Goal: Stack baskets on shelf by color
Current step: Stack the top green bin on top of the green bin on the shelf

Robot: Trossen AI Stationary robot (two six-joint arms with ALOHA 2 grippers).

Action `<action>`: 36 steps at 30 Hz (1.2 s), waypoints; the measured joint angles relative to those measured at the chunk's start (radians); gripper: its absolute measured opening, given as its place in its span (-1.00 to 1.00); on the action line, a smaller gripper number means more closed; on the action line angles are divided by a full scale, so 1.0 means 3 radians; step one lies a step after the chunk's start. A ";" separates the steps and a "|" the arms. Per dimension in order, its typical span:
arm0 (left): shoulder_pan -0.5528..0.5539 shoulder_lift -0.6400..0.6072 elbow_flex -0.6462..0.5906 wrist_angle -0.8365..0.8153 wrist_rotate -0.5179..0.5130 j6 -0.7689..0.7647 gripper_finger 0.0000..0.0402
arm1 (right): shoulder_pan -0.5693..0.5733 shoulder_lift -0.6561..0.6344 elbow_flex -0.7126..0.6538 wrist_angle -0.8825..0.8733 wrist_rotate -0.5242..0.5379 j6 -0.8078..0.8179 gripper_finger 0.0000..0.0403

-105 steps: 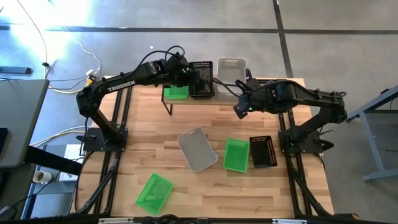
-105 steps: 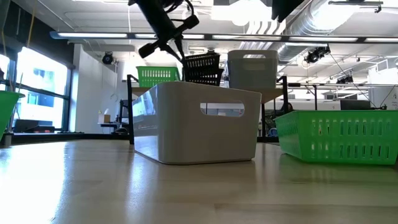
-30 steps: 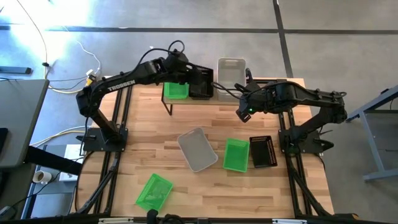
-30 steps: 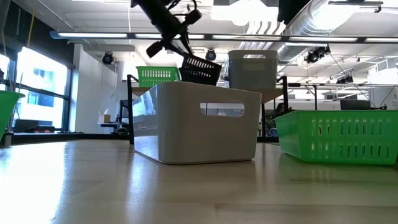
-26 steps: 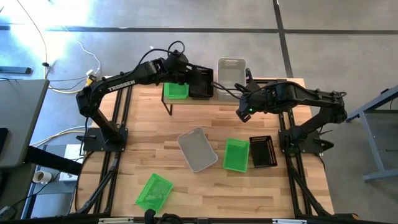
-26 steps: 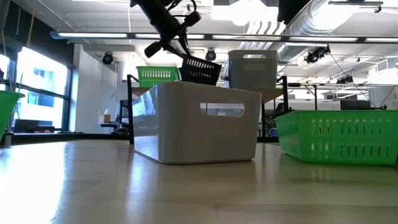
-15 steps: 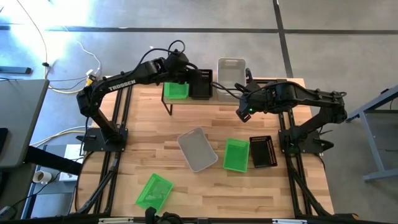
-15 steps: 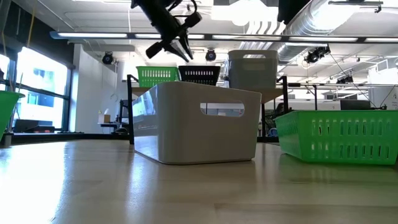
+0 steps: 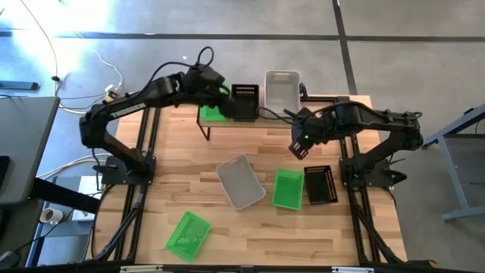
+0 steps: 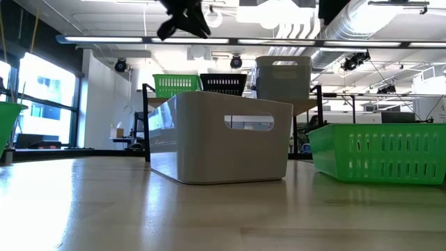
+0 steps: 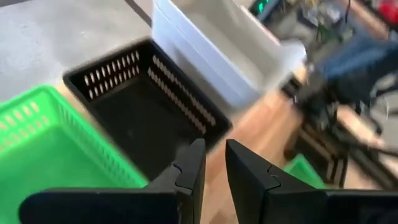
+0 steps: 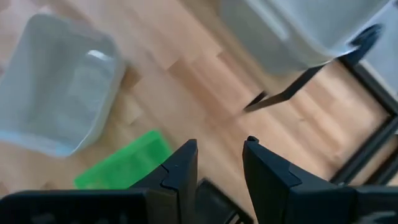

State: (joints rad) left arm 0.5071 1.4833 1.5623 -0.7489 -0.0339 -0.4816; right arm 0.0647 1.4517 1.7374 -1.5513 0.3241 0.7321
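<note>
A: Where do the baskets sit?

B: On the shelf (image 9: 250, 120) along the table's (image 9: 189, 182) far edge: green basket (image 9: 213, 112) at its left end, black basket (image 9: 245, 101) in the middle, grey basket (image 9: 281, 89) at the right end.

A: And the left gripper (image 9: 221, 92)?

B: Above the green one, fingers a narrow gap apart, holding nothing.

A: The right gripper (image 9: 298, 149)?

B: Over the table's right side, near the shelf's right end, fingers apart, empty.

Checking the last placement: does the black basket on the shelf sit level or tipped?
Level. The black basket shows a horizontal rim in the low view, between the green basket and grey basket on the shelf.
</note>
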 joint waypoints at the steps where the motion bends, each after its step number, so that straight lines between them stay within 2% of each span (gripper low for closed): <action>1: -0.0044 -0.0047 -0.0002 -0.0086 -0.0002 0.0051 -0.72 | 0.0039 0.0000 0.0000 0.0000 -0.0054 0.0000 -0.44; 10: -0.0536 -0.0436 -0.0004 -0.0445 -0.0012 0.0152 -0.72 | 0.0438 0.0001 -0.0309 0.0208 -0.0556 0.0150 -0.44; 19: -0.1121 -0.0548 -0.0004 -0.0950 -0.0118 0.0205 -0.72 | 0.0935 0.0001 -0.0842 0.0905 -0.0673 0.0617 -0.44; 27: -0.1587 -0.0550 -0.0269 -0.0980 -0.0360 -0.0150 -0.72 | 0.1278 0.0000 -0.1264 0.1289 -0.0647 0.1727 -0.44; 36: -0.1948 -0.0549 -0.0558 -0.0980 -0.0548 -0.0615 -0.72 | 0.1563 0.0001 -0.1814 0.1563 -0.0646 0.2847 -0.44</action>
State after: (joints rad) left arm -0.0773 1.3186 1.3951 -1.0428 -0.1985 -0.6662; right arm 0.5337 1.4521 1.1931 -1.0822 0.1303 1.5862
